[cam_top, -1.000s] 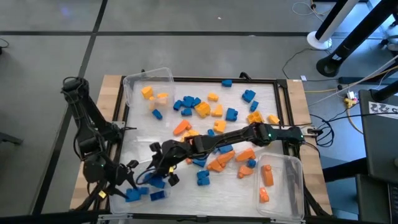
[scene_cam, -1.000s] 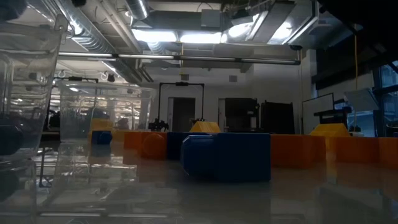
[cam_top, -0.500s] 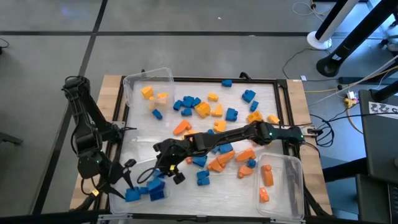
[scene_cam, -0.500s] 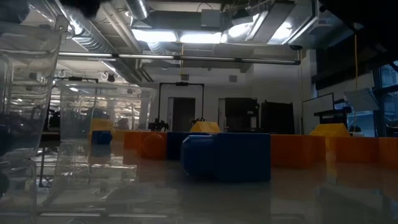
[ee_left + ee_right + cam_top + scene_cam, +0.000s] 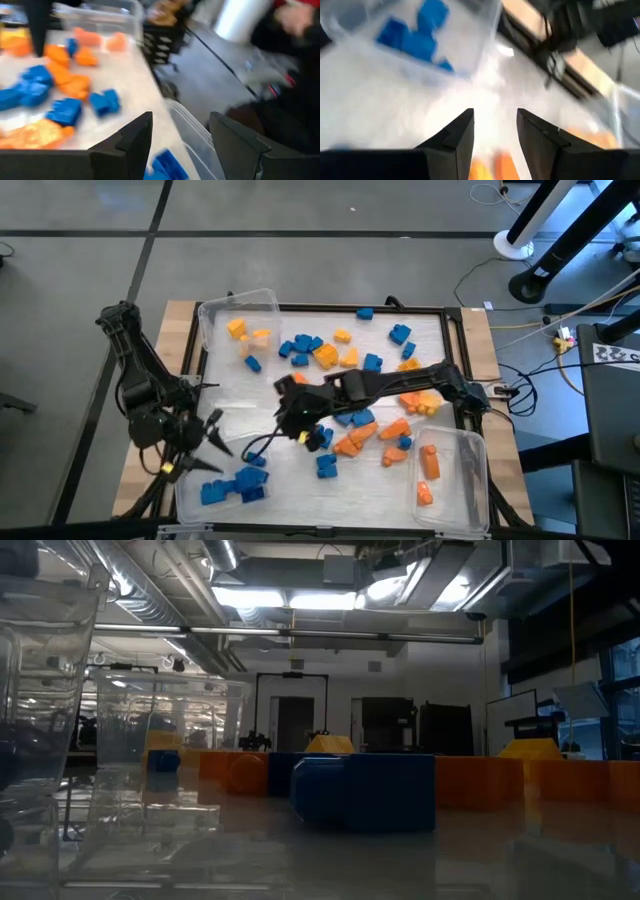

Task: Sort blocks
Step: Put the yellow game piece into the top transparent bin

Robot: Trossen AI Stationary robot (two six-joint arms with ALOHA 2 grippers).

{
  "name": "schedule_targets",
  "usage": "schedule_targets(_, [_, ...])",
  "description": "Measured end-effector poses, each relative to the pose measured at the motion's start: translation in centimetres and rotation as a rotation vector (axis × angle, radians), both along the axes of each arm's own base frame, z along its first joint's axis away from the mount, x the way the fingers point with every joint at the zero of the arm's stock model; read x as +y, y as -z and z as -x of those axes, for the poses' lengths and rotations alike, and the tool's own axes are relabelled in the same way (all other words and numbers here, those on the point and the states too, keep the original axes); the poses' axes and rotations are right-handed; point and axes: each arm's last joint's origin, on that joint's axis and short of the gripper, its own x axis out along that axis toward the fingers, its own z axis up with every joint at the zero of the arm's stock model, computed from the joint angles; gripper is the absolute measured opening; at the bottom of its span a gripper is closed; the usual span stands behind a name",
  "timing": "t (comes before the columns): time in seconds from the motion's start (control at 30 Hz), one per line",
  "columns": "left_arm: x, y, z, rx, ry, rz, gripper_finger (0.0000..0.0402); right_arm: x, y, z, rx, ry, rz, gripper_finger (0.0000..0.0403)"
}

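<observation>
Blue bricks binned, two empty pincers hang over a crowded bench

Blue blocks (image 5: 232, 485) already lie together in the clear bin (image 5: 186, 498) at the near left corner of the bench (image 5: 238, 395). A few yellow ones sit in the bin (image 5: 268, 302) at the far left, and orange ones in the bin (image 5: 470, 480) at the near right. The rest, the loose blocks (image 5: 345, 360) in all three colours, are scattered over the middle, several touching or overlapping.

The left pincer (image 5: 177, 137) hangs above the rim of the blue bin, fingers apart and nothing between them. The right pincer (image 5: 492, 131) is over the middle of the bench, also parted and empty.

Risks, as I judge them: the middle heap is tight, so a descent there could pinch two bricks at once or knock a neighbour away. The bins look light and stand loose, so a nudge from either arm could shift or tip one. The two arms are near each other on the left half and could cross paths.

Hard to make out: both wrist views are smeared, so which brick lies under the right pincer is unclear. The low view shows only one blue brick (image 5: 365, 790) close up, with orange ones behind. The right arm covers some blocks in the high view.
</observation>
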Motion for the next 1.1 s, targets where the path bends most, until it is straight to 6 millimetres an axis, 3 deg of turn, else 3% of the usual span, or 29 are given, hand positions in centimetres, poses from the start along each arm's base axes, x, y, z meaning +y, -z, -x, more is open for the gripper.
schedule_targets(0.2, [2.5,-0.7,-1.5,-0.018,-0.17,0.058,0.0186,-1.1,0.1,2.7,0.199,0.112,0.161,0.015])
schedule_targets(0.43, [4.8,-0.6,-3.5,0.007,-0.282,0.077,0.0186,-2.4,1.9,4.3,0.428,0.238,0.251,0.015])
schedule_targets(0.73, [8.2,1.2,-4.4,0.222,-0.445,0.12,0.0186,-6.7,6.1,3.6,0.56,0.318,0.252,0.015])
schedule_targets(0.83, [8.9,1.8,-4.2,0.305,-0.46,0.095,0.0186,-8.9,8.0,3.2,0.594,0.336,0.169,0.015])
schedule_targets(1.1, [9.7,3.1,-3.3,0.44,-0.471,-0.059,0.0186,-14.1,11.9,1.5,0.474,0.461,-0.103,0.015])
